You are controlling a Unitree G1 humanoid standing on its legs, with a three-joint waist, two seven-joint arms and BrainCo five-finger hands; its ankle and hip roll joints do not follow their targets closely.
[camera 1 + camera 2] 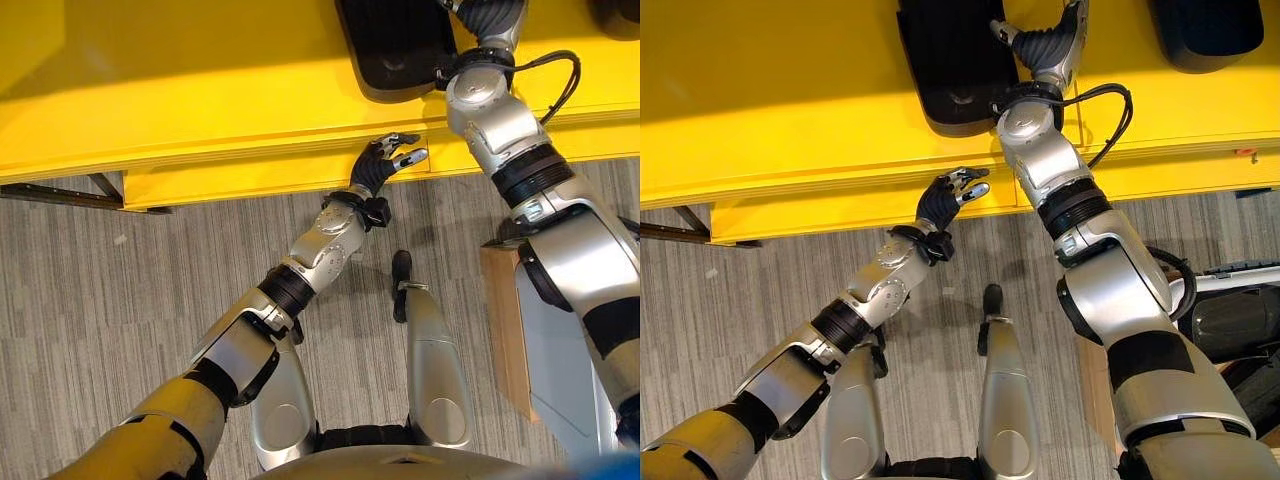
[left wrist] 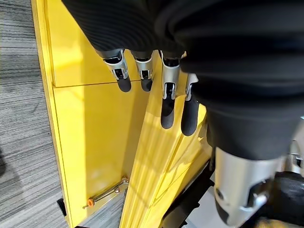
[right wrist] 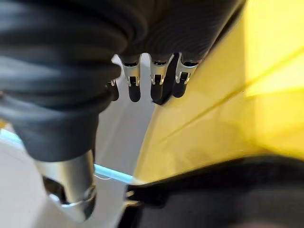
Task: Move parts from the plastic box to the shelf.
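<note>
Yellow shelf [image 1: 200,110] across the top of both eye views, grey striped floor [image 1: 130,280] below. Black part [image 1: 950,70] lying on the shelf at upper centre of the right eye view, another black part [image 1: 1205,30] at the upper right corner. Right hand [image 1: 1050,45] over the shelf at top centre, just beside the first part's right edge; fingers [image 3: 159,85] spread open in the right wrist view, holding nothing. Left hand [image 1: 950,195] at mid-frame against the shelf's front edge, fingers [image 2: 168,99] relaxed and empty. Wooden board [image 1: 505,320] at right on the floor.
</note>
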